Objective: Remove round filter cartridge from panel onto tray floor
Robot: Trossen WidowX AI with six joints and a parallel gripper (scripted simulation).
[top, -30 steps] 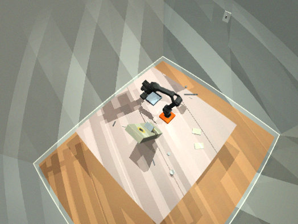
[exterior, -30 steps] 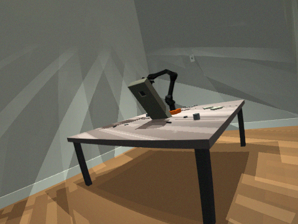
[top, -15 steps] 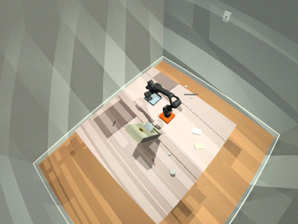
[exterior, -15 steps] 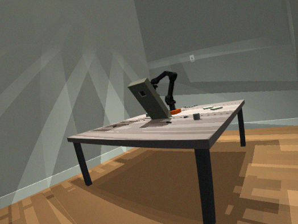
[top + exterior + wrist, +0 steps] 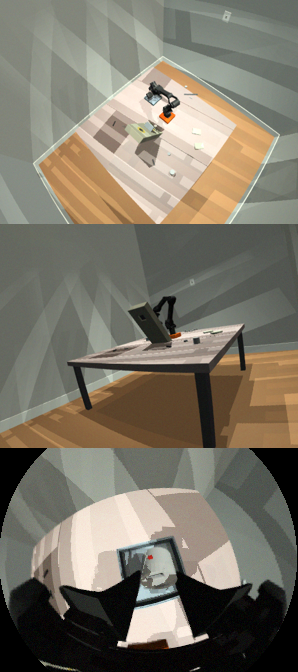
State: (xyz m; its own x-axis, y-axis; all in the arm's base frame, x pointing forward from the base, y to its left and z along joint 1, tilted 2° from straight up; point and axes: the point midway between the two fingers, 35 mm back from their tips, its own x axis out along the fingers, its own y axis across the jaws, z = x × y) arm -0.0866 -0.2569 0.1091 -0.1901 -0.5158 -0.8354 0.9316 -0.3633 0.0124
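Observation:
The round grey filter cartridge (image 5: 161, 560), with a red mark and a slot showing, is between the fingers of my gripper (image 5: 149, 96) (image 5: 157, 573), which is shut on it. Behind it in the wrist view is the square blue-rimmed tray (image 5: 145, 544) (image 5: 157, 100); the cartridge is lined up over the tray's inside. How far it is above the tray floor cannot be told. The service panel (image 5: 133, 132) (image 5: 150, 326) stands tilted on the table, with a dark round opening ringed in yellow (image 5: 141, 129). In the exterior view the panel hides the gripper and cartridge.
The orange arm base (image 5: 167, 117) (image 5: 175, 335) is beside the panel. A pale flap (image 5: 148, 126) is on the panel's face. A small cylinder (image 5: 172, 172) (image 5: 196, 340), two pale pads (image 5: 196, 131) (image 5: 199, 146) and a dark rod (image 5: 190, 94) lie farther off on the table.

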